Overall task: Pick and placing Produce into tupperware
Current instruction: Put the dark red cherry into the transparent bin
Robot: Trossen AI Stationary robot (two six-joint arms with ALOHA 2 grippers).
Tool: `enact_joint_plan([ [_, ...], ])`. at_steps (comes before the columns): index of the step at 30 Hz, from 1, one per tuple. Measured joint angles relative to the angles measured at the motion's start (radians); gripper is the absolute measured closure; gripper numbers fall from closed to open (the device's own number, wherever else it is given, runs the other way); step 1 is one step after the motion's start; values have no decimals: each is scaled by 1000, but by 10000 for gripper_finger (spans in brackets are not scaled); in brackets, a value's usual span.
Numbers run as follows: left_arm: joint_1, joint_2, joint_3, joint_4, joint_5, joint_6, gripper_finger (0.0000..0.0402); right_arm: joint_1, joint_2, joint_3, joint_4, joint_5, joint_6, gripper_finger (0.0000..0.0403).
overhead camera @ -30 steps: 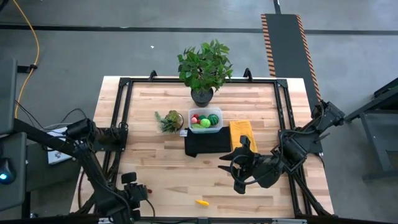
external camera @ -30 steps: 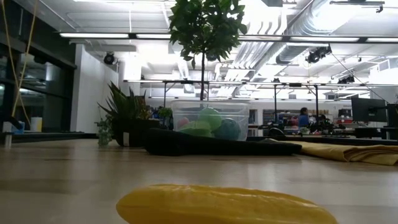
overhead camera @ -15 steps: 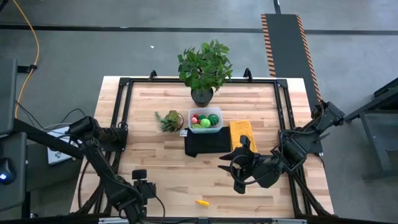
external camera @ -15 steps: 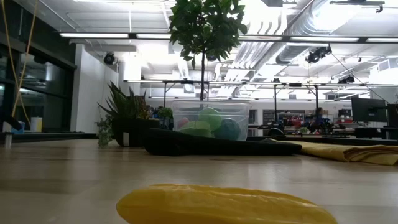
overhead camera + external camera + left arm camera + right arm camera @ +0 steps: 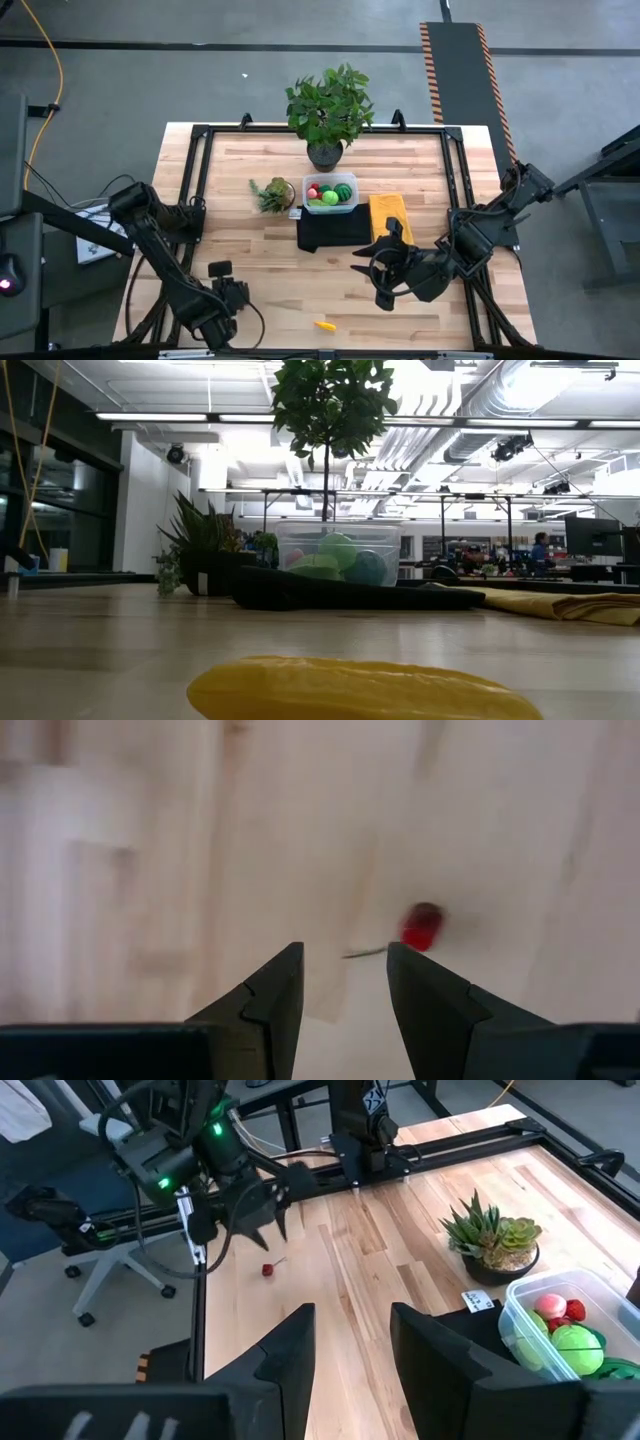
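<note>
Wooden table [image 5: 260,260]: beneath both grippers.
Clear rounded-rectangular plastic tupperware [image 5: 331,193]: well beyond right gripper [image 5: 383,272], holding green and red produce, on black folded cloth [image 5: 333,229].
Left gripper [image 5: 345,982]: fingers apart, empty, low over table.
Small red cherry [image 5: 422,926]: just ahead of left fingertips, nothing between.
Yellow piece [image 5: 325,325]: right of left gripper.

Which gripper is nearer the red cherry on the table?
Left. The left gripper hovers just above the red cherry; the right gripper is far across the table.
</note>
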Motion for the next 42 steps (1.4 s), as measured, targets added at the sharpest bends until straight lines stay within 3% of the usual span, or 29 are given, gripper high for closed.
enact_joint_plan([
  [8, -1, -119, -20, -108, -81, -99, 266, -22, 0, 0, 0, -9, -16, 279],
  [14, -1, -268, -182, 28, -58, -183, 270, -25, 0, 0, 0, -13, -15, 279],
  [19, -16, -347, -218, 104, -70, -172, 300, -25, 0, 0, -1, -15, 1, 279],
  [29, -13, -350, -287, 347, -44, -42, 327, -38, 0, 0, -3, -15, 1, 279],
  [42, -14, -278, -303, 403, 4, 153, 268, -43, 0, 0, -3, -15, 20, 279],
])
